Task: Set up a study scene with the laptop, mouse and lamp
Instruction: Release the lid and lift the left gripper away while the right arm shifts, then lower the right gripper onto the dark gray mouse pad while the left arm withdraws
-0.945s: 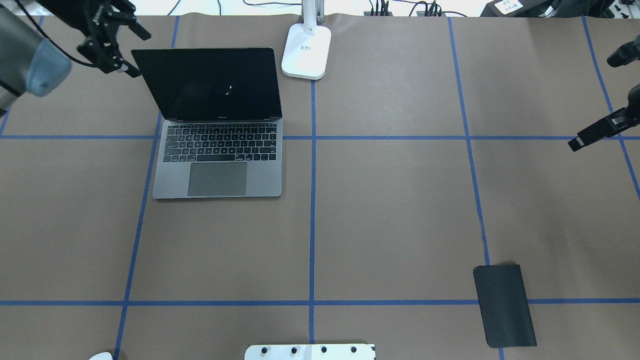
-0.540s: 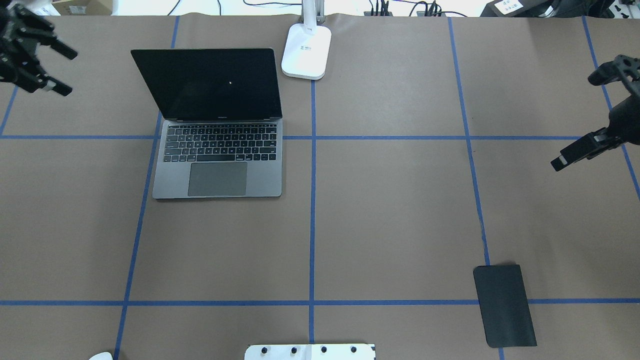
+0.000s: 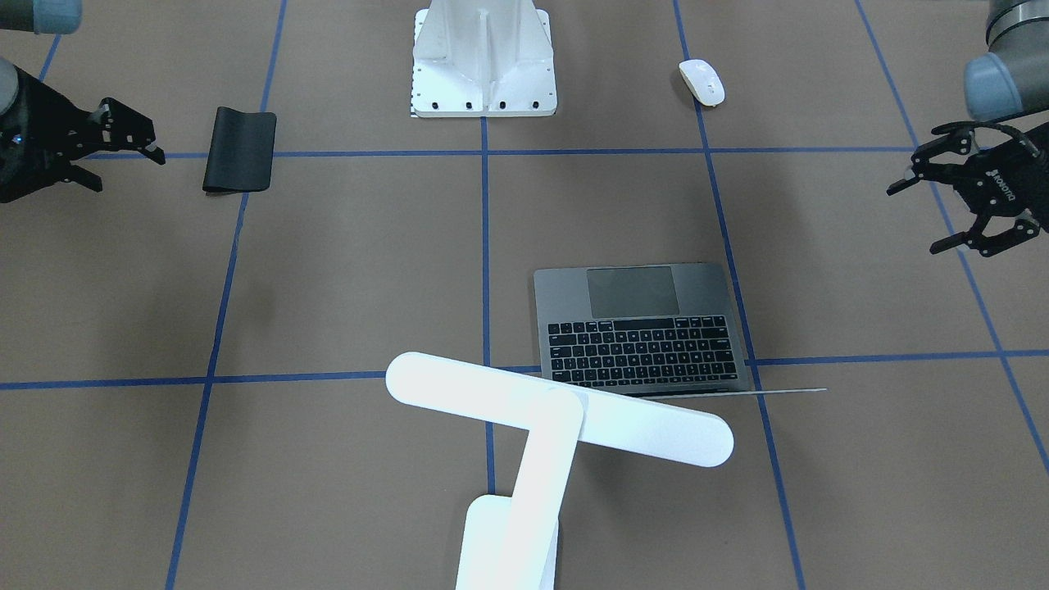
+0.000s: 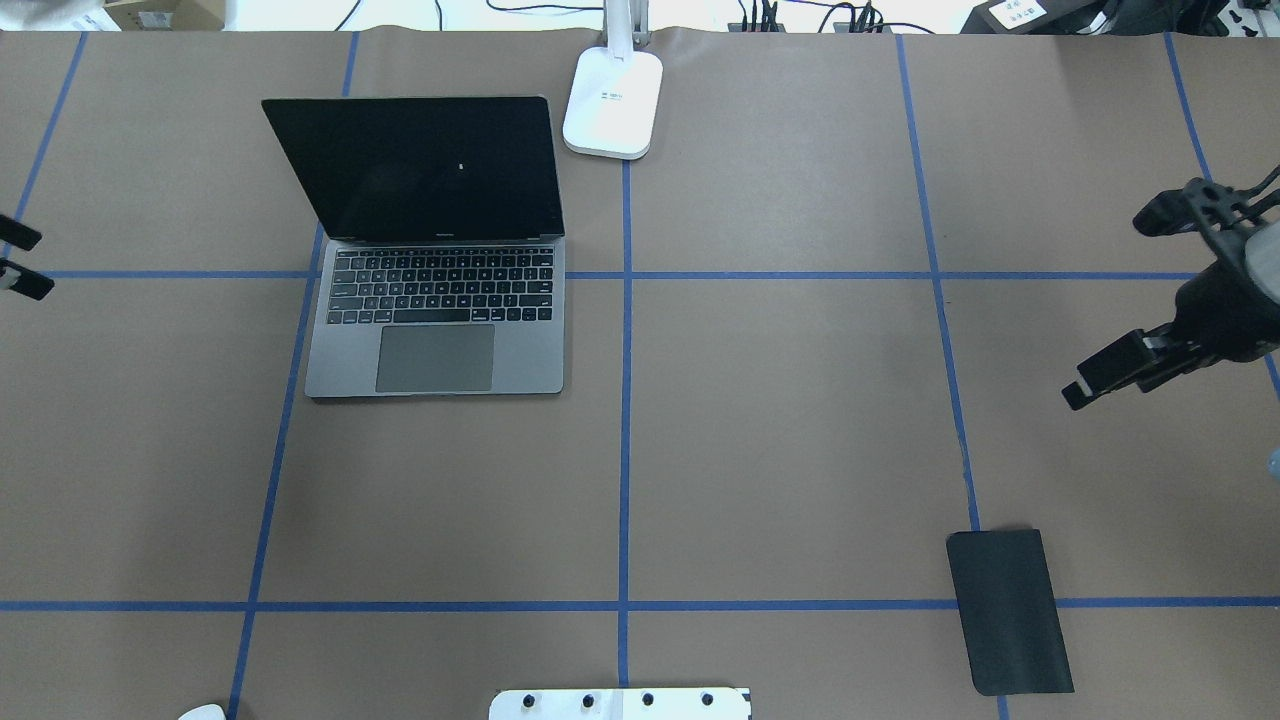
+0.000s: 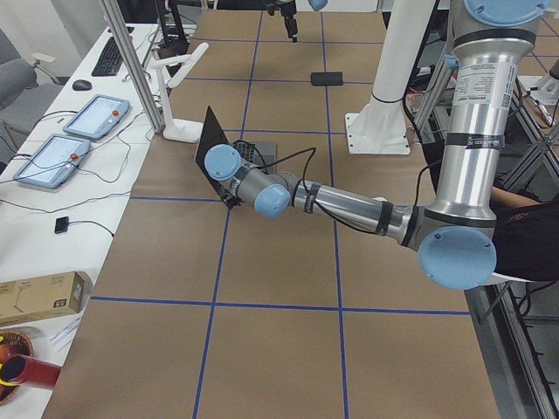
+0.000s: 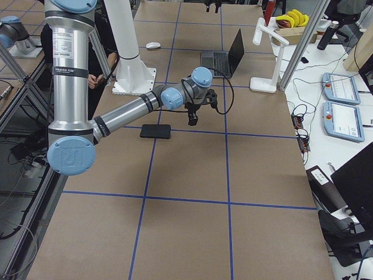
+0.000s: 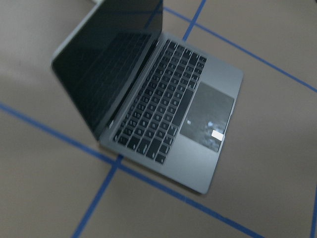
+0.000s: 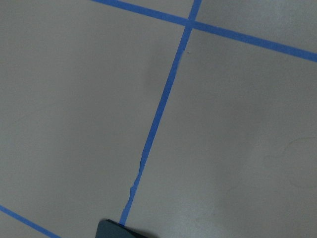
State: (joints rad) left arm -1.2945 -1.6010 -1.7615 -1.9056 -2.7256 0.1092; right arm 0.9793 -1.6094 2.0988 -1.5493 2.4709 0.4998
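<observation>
Left claw (image 3: 916, 216) spread wide and empty, hanging out past the laptop (image 4: 435, 300) near the table's edge. Right claw (image 3: 127, 170) wide as well, nothing in it, near the black mat (image 4: 1008, 612) but not over it. Laptop lid up, screen dark, keyboard toward the robot, sitting on the left half. Lamp (image 3: 557, 410) just beside it at the far edge, bar head reaching over the top of the lid. Mouse (image 3: 702, 82) well apart from both, back by the white pedestal (image 3: 483, 65) on the left side.

Probably the mouse to fetch next, and plenty to fumble. Glossy, low, rounded: likely to squirt out of a pinch taken too high or off-centre. Could clip the raised lid on a low sweep across, folding it or shoving the laptop askew. Could snag that long lamp head and tip the whole thing.

Underneath, brown paper over the table (image 4: 800, 420), flat and matt, ruled into a grid with blue tape. Off to the side, a white bench with tablet-like controllers (image 5: 96, 118), a keyboard (image 5: 113, 54), loose cables, and a cardboard box (image 5: 39, 297).
</observation>
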